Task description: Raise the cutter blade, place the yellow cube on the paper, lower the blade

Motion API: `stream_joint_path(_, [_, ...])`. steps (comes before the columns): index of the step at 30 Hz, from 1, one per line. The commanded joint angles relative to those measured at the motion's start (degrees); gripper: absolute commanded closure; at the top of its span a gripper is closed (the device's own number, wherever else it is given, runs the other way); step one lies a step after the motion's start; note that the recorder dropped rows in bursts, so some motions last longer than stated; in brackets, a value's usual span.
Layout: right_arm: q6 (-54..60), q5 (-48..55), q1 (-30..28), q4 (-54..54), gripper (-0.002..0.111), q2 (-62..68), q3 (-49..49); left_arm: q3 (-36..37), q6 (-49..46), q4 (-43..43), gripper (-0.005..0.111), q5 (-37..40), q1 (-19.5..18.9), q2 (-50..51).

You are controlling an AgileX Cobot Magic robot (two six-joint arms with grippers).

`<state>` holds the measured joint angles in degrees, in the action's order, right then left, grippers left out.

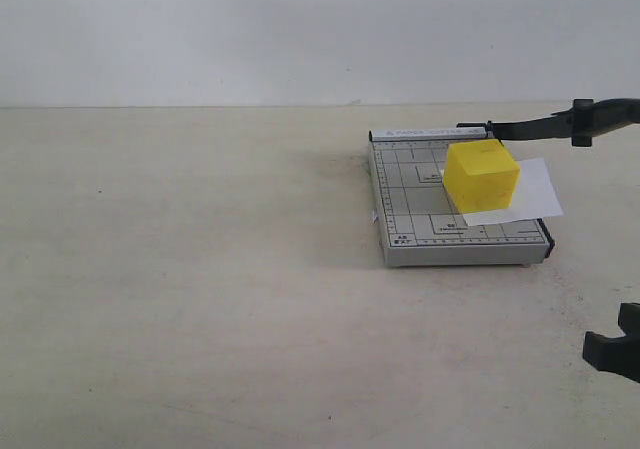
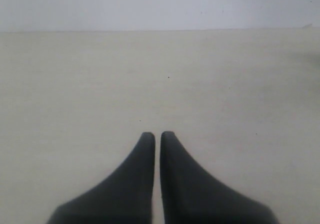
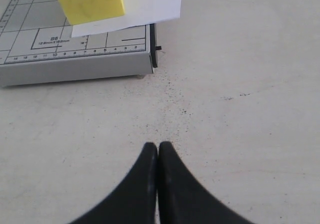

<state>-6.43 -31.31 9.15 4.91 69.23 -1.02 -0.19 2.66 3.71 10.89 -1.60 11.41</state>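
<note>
The yellow cube (image 1: 481,176) sits on the white paper (image 1: 535,191), which lies across the right part of the grey gridded board (image 1: 410,209) and overhangs its edge. The cutter blade (image 1: 545,124) is lifted off the board, and its thick black handle points right from the far hinge. My right gripper (image 3: 158,145) is shut and empty, low over the table just in front of the board's near right corner (image 3: 147,59). The cube (image 3: 90,2) and paper (image 3: 150,4) lie beyond it. Only its tip (image 1: 600,347) shows in the exterior view. My left gripper (image 2: 157,134) is shut on nothing over bare table.
The beige tabletop (image 1: 200,269) stretches left of the board, with a white wall (image 1: 300,29) behind. Dark specks dot the table (image 3: 175,102) near the board's corner.
</note>
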Motion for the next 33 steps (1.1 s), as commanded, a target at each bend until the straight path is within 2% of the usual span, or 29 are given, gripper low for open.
stream_joint_path(1, [-4.52,-1.48,0.13,-0.48,0.108,-0.06,0.31,0.19,1.08,-0.85,0.102,-2.05,-0.14,-0.33])
stream_joint_path(3, [-5.67,-5.50,0.13,-0.48,0.108,-0.06,0.31,0.19,1.65,-2.93,0.102,-3.49,-0.14,-0.33])
stream_joint_path(5, [-5.67,-14.07,0.13,-2.63,0.108,-0.06,0.20,0.19,1.88,-3.33,0.102,-4.29,-0.14,-0.33])
stream_joint_path(8, [-6.29,-27.44,0.13,-13.14,0.108,-1.77,-1.87,0.19,1.88,-3.22,0.102,-4.27,-0.14,-0.33])
stream_joint_path(10, [-10.46,-28.09,0.13,-20.89,0.108,-4.75,-6.61,0.19,1.88,-3.22,0.102,-4.27,-0.14,-0.33])
stream_joint_path(12, [-12.53,-19.24,0.13,-23.77,0.108,-8.21,-13.56,0.19,1.88,-3.22,0.102,-4.27,0.35,-0.55])
stream_joint_path(14, [-8.66,-1.90,0.13,-22.95,0.108,-10.62,-21.20,0.19,1.88,-3.22,0.102,-4.27,1.19,-1.17])
stream_joint_path(17, [8.73,28.86,-1.09,-14.54,0.108,-10.86,-35.97,0.19,1.88,-3.22,0.102,-4.27,1.20,-1.86])
stream_joint_path(19, [12.93,42.21,-3.59,-10.00,0.108,-8.59,-43.91,0.19,1.88,-3.22,0.102,-4.27,1.20,-2.00])
stream_joint_path(21, [11.34,52.31,-6.36,-6.00,0.108,-4.70,-50.93,0.19,1.88,-3.22,0.102,-4.27,1.20,-2.00])
stream_joint_path(24, [13.20,68.54,-7.48,-3.83,0.108,2.18,-59.26,0.19,1.88,-3.22,0.102,-4.27,1.20,-2.00])
stream_joint_path(28, [15.78,77.77,-7.48,-3.93,0.108,9.18,-67.58,0.19,1.88,-3.22,0.102,-4.27,1.20,-2.00])
stream_joint_path(30, [15.91,80.68,-7.48,-3.51,0.099,11.74,-70.85,0.19,1.88,-3.22,0.102,-4.27,1.20,-2.00])
stream_joint_path(32, [15.91,83.52,-7.48,-3.51,0.080,14.48,-71.93,0.19,1.88,-3.22,0.102,-4.27,1.20,-2.00])
stream_joint_path(33, [15.91,82.99,-7.48,-2.95,0.066,15.98,-71.93,0.19,1.88,-3.22,0.102,-4.27,1.20,-2.00])
